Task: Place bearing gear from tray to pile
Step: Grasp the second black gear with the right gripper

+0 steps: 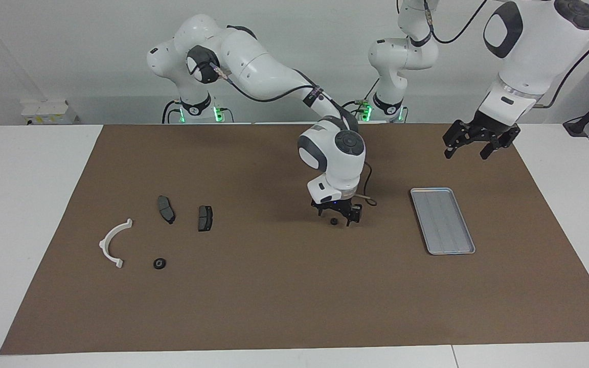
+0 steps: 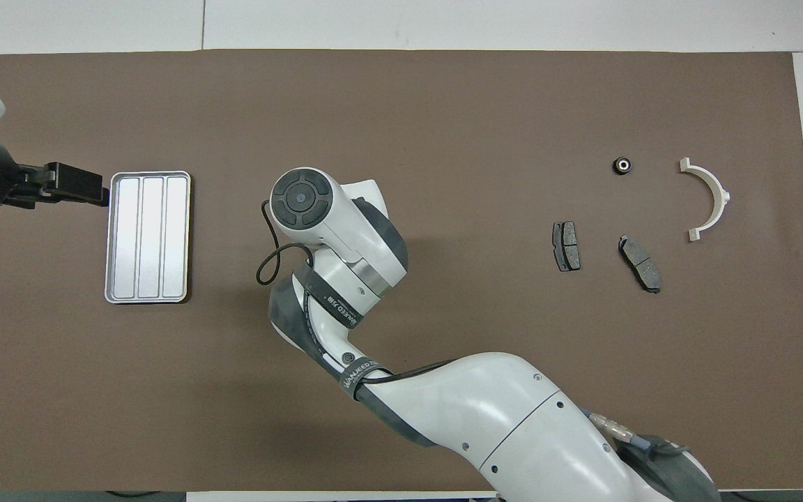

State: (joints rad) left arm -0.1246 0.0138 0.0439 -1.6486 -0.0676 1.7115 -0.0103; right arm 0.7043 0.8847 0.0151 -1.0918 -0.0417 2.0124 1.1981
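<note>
A small black bearing gear [image 1: 334, 221] lies on the brown mat between the tray and the pile. My right gripper [image 1: 337, 219] is down at the mat, open, with a finger on each side of this gear. In the overhead view the right hand [image 2: 302, 199] covers the gear. The silver ribbed tray [image 1: 443, 221] [image 2: 147, 237] holds nothing. The pile is a white half-ring bracket [image 1: 114, 243] [image 2: 712, 199] and two dark pads [image 1: 165, 208] [image 1: 205, 218]. My left gripper [image 1: 471, 147] [image 2: 70, 185] is open and raised over the mat, beside the tray.
A second black bearing gear [image 1: 159, 263] [image 2: 622, 165] lies by the white bracket, farther from the robots than the pads. The brown mat [image 1: 294, 306] covers most of the white table. The right arm's cable loops beside its wrist.
</note>
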